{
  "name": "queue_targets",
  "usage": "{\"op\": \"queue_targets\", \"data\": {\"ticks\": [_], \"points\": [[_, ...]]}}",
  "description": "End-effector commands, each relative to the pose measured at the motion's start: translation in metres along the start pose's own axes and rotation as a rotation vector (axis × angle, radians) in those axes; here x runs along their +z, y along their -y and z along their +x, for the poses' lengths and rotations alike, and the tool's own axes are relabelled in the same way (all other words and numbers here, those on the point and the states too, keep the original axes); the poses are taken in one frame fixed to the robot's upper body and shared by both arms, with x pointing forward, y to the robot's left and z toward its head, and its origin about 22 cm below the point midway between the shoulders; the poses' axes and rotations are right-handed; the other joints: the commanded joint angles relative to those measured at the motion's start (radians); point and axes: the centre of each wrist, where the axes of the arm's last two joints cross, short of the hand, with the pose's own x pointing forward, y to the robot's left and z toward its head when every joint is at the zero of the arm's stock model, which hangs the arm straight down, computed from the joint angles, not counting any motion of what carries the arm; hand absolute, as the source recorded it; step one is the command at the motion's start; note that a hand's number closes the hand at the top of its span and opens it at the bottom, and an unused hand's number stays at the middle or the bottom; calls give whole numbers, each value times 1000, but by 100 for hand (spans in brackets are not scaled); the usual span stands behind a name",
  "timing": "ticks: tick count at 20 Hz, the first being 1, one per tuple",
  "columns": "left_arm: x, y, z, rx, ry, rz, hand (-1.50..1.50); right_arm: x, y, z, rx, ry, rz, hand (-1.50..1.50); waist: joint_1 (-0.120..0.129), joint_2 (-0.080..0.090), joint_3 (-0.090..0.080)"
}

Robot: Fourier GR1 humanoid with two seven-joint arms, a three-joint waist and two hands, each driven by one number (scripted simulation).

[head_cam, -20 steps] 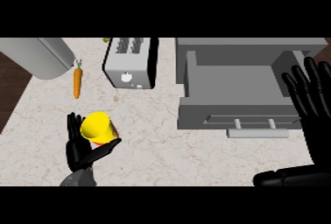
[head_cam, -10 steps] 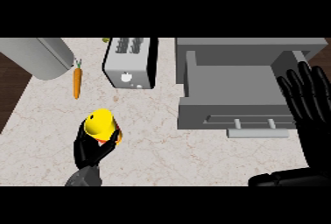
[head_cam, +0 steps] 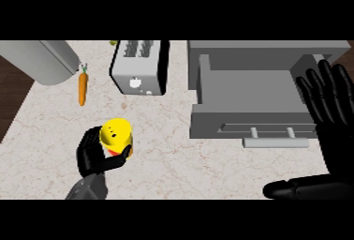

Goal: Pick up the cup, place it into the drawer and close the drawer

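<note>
The left hand (head_cam: 99, 154) curls round the yellow cup (head_cam: 116, 135), holding it at counter (head_cam: 180, 159) level. Well to its right stands the open drawer (head_cam: 249, 101); beyond that, the right hand (head_cam: 332, 101) rests with fingers spread.

One head view looks steeply down onto the pale marbled stone counter (head_cam: 207, 164), forearms entering from six o'clock.
</note>
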Motion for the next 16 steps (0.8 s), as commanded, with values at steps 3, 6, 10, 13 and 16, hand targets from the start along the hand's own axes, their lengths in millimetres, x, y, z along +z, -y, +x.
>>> {"op": "queue_targets", "data": {"ticks": [3, 6, 10, 13, 16], "points": [[-23, -25, 14, 19, 52, -142, 150, -5, 2, 11, -5, 16, -7, -150, 0, 0, 0], [-27, -36, 21, 74, 44, -261, 150, 0, 10, -3, 1, -4, -2, -150, 1, 0, 0], [-58, -20, 43, 130, 87, -299, 150, 3, 14, -2, 1, -6, -20, -150, 8, -4, 1], [-43, 14, 40, 148, 102, -393, 150, 4, 12, -5, 25, -18, -10, -150, 8, -4, 1], [-61, 30, 64, 130, 96, -474, 150, 11, 22, -3, -2, -27, 6, -150, 6, -4, 1]]}}
